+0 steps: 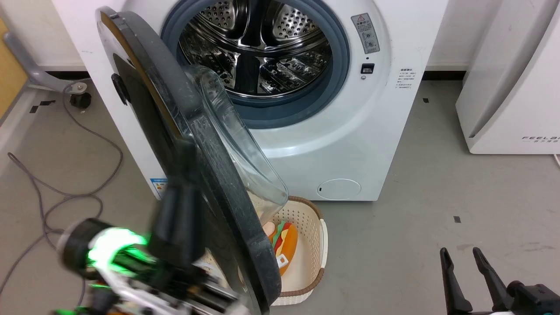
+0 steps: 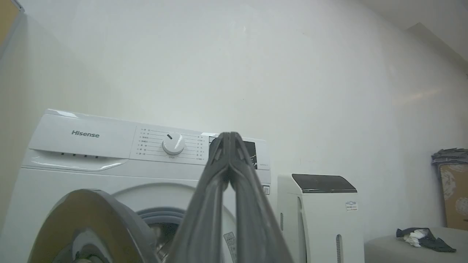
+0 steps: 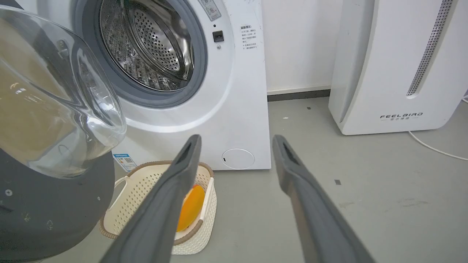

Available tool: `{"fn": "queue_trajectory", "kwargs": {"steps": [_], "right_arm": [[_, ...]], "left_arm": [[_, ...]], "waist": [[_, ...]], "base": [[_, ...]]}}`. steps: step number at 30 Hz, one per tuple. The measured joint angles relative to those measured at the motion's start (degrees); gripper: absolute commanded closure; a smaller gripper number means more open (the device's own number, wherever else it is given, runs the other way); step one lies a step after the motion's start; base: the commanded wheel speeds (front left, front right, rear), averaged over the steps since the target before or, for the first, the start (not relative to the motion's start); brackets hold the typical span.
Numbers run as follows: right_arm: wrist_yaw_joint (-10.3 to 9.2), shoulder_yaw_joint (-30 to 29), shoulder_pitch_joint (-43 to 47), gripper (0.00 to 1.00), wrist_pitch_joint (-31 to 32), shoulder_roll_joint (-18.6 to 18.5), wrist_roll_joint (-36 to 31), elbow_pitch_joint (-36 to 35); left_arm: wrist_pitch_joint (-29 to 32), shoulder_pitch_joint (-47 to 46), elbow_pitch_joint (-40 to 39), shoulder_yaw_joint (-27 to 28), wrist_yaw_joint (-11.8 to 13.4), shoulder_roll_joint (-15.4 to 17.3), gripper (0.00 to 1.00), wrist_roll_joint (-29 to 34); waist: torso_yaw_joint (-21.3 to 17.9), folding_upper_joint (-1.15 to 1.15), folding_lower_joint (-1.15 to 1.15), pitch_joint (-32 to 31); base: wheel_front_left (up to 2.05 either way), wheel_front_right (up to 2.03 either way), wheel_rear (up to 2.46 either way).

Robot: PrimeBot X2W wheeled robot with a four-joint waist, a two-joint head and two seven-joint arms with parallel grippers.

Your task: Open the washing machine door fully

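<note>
- Left gripper (image 2: 229,146) — fingers pressed together, nothing between them; it lies by the outer face of the door (image 1: 210,166), likely to push rather than grip.
- Door roughly half open, hinged left, glass bowl hanging over a basket (image 1: 315,258).
- Right gripper (image 3: 236,144) spread wide, well apart — idle.
- Machine (image 2: 85,133) reads "Hisense"; white unit (image 3: 401,116) "FEELBIRD".

Bright, even light fills the head view; the steel drum (image 1: 258,48) throws hard glints, and the green lamp (image 1: 113,247) is smeared by blur. The left wrist view is dimmer and hazy, the fingers (image 2: 208,204) of the left gripper (image 2: 229,136) soft. The right wrist view is crisp, its edges bowed, with glare on the washing machine door (image 3: 55,98).
</note>
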Motion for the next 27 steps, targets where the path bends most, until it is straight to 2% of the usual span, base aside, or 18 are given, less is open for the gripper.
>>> {"fn": "queue_trajectory", "kwargs": {"steps": [5, 10, 18, 22, 27], "right_arm": [[0.0, -0.16, -0.1, 0.0, -0.04, 0.0, -0.01, 0.27], [0.0, 0.0, -0.11, 0.0, -0.04, 0.0, -0.01, 0.46], [0.0, 0.02, -0.09, 0.0, 0.03, 0.0, -0.01, 0.56], [0.0, 0.14, -0.09, 0.0, 0.13, 0.0, -0.01, 0.68], [0.0, 0.33, -0.1, 0.0, 0.31, 0.0, -0.01, 0.8]], "left_arm": [[3.56, 0.36, 1.54, -8.09, -2.81, 0.02, 1.0, -1.33], [11.01, 4.03, 7.16, -14.77, -3.22, 0.01, 1.0, -4.76], [20.33, 7.56, 15.29, -17.7, -1.42, 1.15, 1.0, -5.47], [20.65, 7.25, 20.31, -17.8, -0.32, 1.27, 1.0, -4.35], [18.2, 4.06, 26.08, -17.27, 1.75, 1.09, 1.0, -1.94]], "waist": [[0.14, 0.0, 0.0, -0.15], [0.17, 0.0, 0.0, -0.38], [0.23, 0.0, 0.0, -0.39], [0.18, 0.0, 0.0, -0.32], [0.01, 0.0, 0.0, -0.23]], "base": [[0.0, 0.0, 0.0], [0.0, 0.0, 0.0], [0.0, 0.0, 0.0], [0.0, 0.0, 0.0], [0.0, 0.0, 0.0]]}}
